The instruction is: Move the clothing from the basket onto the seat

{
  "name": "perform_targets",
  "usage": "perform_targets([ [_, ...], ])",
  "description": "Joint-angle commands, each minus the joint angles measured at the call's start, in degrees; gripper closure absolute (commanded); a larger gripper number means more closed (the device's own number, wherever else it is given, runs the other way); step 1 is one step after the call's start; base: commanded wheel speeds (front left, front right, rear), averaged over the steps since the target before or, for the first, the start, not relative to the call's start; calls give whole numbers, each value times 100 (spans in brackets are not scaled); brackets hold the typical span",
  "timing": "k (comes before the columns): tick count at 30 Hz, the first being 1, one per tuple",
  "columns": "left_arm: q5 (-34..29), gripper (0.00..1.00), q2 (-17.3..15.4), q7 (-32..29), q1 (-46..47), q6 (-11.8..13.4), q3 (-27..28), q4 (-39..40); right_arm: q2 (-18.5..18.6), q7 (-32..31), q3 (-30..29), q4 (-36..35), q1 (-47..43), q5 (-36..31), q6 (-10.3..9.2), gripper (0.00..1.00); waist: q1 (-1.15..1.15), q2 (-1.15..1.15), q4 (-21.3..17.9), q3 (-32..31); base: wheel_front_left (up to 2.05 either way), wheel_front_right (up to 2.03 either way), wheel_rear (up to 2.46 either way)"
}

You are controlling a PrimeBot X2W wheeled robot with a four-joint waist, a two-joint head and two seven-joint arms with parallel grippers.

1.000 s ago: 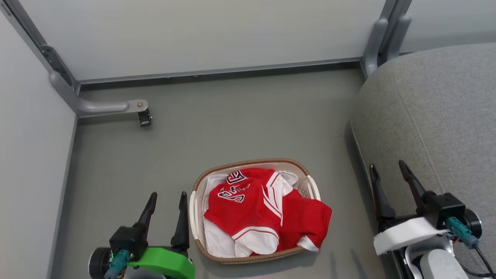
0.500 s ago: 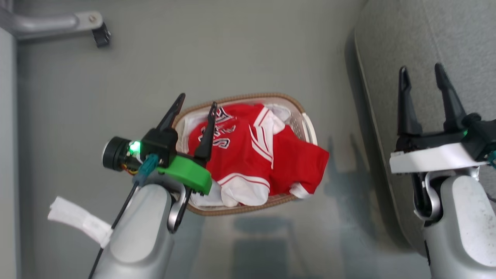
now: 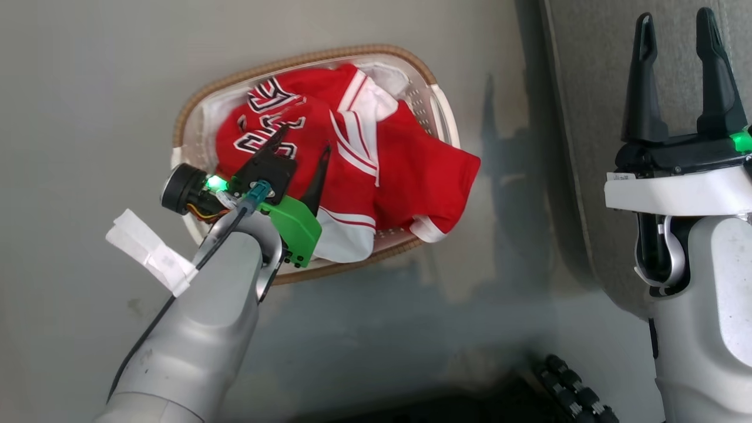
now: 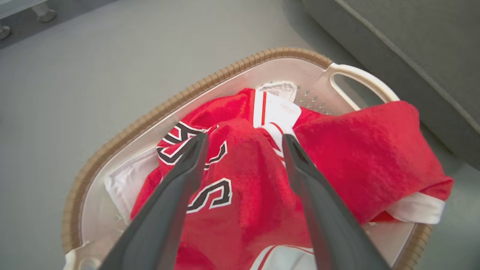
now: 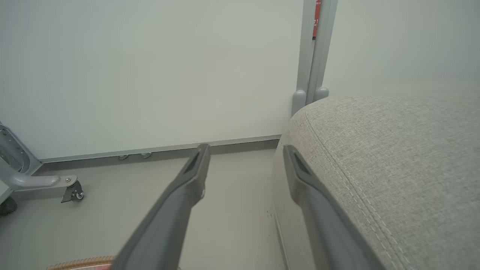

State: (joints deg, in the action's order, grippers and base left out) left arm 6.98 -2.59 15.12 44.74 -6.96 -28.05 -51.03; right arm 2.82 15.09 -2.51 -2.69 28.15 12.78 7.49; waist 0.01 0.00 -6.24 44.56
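The basket, white with a brown woven rim, stands on the floor left of the grey seat. The clothing fills it: a red jersey with black-white lettering, and a plainer red garment draped over the right rim. My left gripper hangs open just above the jersey. In the left wrist view the left gripper straddles a raised fold of the jersey; contact cannot be told. My right gripper is open and empty over the seat's edge.
A white partition wall with a grey post and a caster foot stands beyond the floor. A narrow strip of floor separates the basket from the seat. A dark ribbed part lies at the bottom edge.
The camera has tilted down. My left gripper moved from beside the basket's left rim to over the jersey, still open. The right gripper stays open by the seat.
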Motion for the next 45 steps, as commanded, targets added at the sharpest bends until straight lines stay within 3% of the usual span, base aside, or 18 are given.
perform_targets([
  [1,82,0,-52,4,170,43,-35,-161,13,12,22,-38,73,79,0,0,-1,0,-491,541,0,0,0],
  [17,296,0,-123,-2,1059,811,30,-1394,13,12,245,-81,92,375,0,0,-1,0,-784,702,0,0,0],
  [20,280,0,-128,-117,1101,796,-28,-1676,14,12,283,-71,91,409,0,0,-1,0,-799,693,0,0,0],
  [21,308,36,-125,-163,1105,752,-38,-1758,14,12,293,-65,88,408,0,0,-1,0,-799,684,0,0,0],
  [23,349,75,-111,-181,1103,726,-46,-1856,15,12,298,-48,80,394,0,0,-1,0,-791,661,0,0,0],
  [24,357,91,-106,-173,1096,709,-56,-1884,15,12,297,-38,75,389,0,0,-1,0,-784,646,0,0,0],
  [25,379,100,-100,-160,1077,696,-64,-1907,14,12,297,-27,68,379,0,0,-1,0,-772,621,0,0,0],
  [36,556,100,-49,14,610,436,-151,-1661,15,12,301,181,-62,248,0,0,-1,0,-491,13,0,0,0],
  [45,628,100,-138,11,-156,189,-143,-445,17,12,220,535,-459,-14,0,0,-1,0,-130,-1074,0,0,0],
])
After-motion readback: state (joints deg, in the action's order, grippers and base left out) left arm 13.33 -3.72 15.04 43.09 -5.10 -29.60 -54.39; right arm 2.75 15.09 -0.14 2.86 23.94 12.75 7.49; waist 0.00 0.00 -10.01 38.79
